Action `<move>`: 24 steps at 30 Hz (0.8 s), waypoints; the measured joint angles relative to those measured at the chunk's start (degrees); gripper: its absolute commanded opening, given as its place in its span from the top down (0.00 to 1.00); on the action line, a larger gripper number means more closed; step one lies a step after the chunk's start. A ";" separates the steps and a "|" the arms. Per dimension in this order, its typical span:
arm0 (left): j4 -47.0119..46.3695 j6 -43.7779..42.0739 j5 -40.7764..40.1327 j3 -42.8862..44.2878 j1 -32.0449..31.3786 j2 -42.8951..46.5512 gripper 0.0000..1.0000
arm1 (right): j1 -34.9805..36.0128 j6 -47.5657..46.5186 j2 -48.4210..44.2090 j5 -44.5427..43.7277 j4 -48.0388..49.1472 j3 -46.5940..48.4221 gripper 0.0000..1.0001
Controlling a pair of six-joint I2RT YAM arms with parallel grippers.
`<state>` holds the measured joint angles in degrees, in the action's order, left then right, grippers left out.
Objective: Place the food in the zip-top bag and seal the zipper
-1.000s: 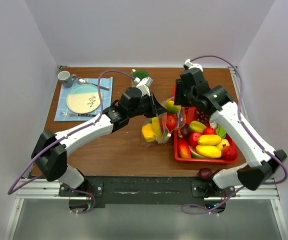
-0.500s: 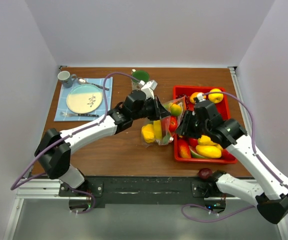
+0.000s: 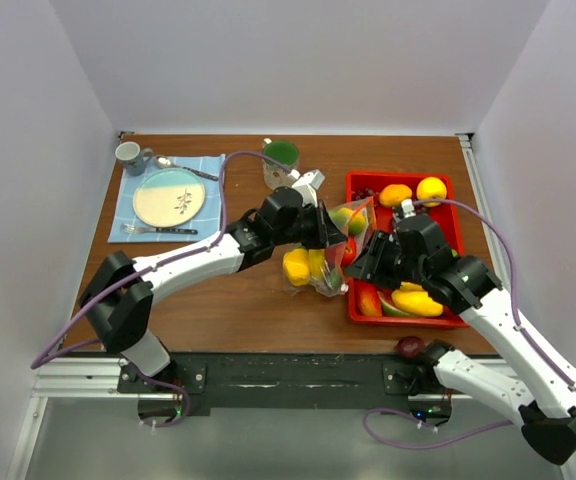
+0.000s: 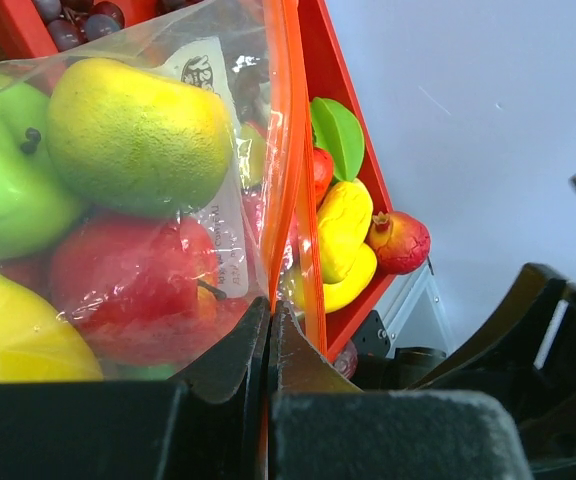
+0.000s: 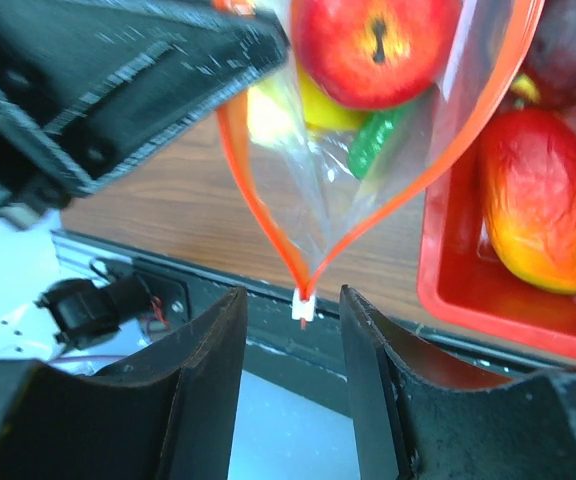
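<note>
The clear zip-top bag (image 3: 318, 258) hangs between the arms left of the red tray (image 3: 450, 182), its mouth held up. It holds food: a yellow piece (image 3: 296, 266), a red apple (image 5: 373, 40) and a yellow-green fruit (image 4: 138, 130). My left gripper (image 4: 268, 312) is shut on the orange-red zipper (image 4: 286, 150) at one end of the mouth. My right gripper (image 5: 293, 300) is open at the other end, and the zipper's white slider (image 5: 303, 306) sits between its fingers, touching neither. The mouth gapes. More food lies in the tray, such as a red-yellow mango (image 5: 538, 200).
A blue placemat with a plate (image 3: 168, 197), fork and spoon lies at the far left, with a grey mug (image 3: 129, 153) beside it. A green cup (image 3: 280, 155) stands behind the bag. A dark red fruit (image 3: 410, 346) rests on the table's near edge.
My right arm has swung from the tray's far side down to its near left corner, bringing its open gripper around the zipper slider. The left arm has carried the bag's mouth slightly right.
</note>
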<state>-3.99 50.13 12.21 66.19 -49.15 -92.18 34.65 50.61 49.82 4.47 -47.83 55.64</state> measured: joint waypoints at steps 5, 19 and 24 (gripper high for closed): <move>-0.24 0.22 0.00 0.00 -0.33 -0.61 1.00 | 3.06 0.55 1.16 -0.42 0.09 -1.73 0.53; -0.24 0.26 -0.26 0.02 -0.68 -0.76 1.00 | 5.84 2.62 1.53 -0.92 2.60 -5.53 0.67; -0.24 0.26 -0.46 0.02 -1.07 -0.76 1.00 | 5.84 3.43 1.44 -1.90 3.56 -6.25 0.84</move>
<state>-4.23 50.39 11.75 66.22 -50.22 -92.95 40.49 54.04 51.27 2.57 -44.27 49.39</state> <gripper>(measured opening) 0.020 0.247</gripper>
